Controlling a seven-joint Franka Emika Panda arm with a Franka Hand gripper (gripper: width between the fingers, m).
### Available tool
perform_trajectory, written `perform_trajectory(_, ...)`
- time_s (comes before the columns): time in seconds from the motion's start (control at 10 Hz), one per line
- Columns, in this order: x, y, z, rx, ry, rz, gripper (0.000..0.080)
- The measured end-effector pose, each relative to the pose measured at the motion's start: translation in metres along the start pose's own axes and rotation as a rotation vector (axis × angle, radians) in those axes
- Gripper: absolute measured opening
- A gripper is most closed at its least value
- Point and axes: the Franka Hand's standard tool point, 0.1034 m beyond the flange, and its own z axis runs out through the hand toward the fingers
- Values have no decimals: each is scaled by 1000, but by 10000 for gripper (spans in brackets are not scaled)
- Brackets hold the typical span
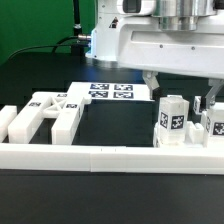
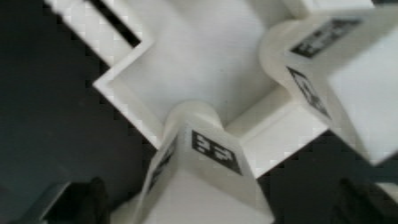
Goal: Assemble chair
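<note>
A white blocky chair leg (image 1: 172, 122) with a black-and-white tag stands upright against the front rail on the exterior view's right. A second tagged leg (image 1: 215, 126) stands just right of it. My gripper (image 1: 176, 95) hangs right above the first leg, jaws open, one finger on each side of its top. In the wrist view the same leg (image 2: 210, 155) rises between my dark fingers (image 2: 84, 203), with a gap on both sides, and the gripper (image 2: 214, 208) holds nothing. The other leg (image 2: 313, 60) shows beyond it. More tagged chair parts (image 1: 45, 112) lie on the exterior view's left.
The long low white border rail (image 1: 100, 156) runs along the front of the black table. The marker board (image 1: 110, 90) lies flat behind the parts, near the arm's white base (image 1: 110, 45). A white angled piece (image 2: 134, 70) lies beyond the leg in the wrist view.
</note>
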Motion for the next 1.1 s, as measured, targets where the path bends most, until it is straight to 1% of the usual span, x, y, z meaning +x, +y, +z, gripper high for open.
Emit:
perform_trajectory(0.2,2,2,0,-4,5,-101,649)
perform_trajectory(0.3,3,3,-1,-15,8,-206,649)
perform_trajectory(0.4,5,3,-2,-31,15,-363,649)
perform_trajectory(0.5,8,8,-2,-32,15,-469,649)
perform_trajectory(0.6,12,14,-3,-33,15,-529,649)
perform_trajectory(0.7,15,17,-3,-32,23,-530,649)
perform_trajectory(0.8,14,16,-3,-31,23,-505,649)
perform_trajectory(1.0,14,16,-3,-28,24,-408,391)
perform_trajectory(1.1,14,16,-3,-27,25,-335,391)
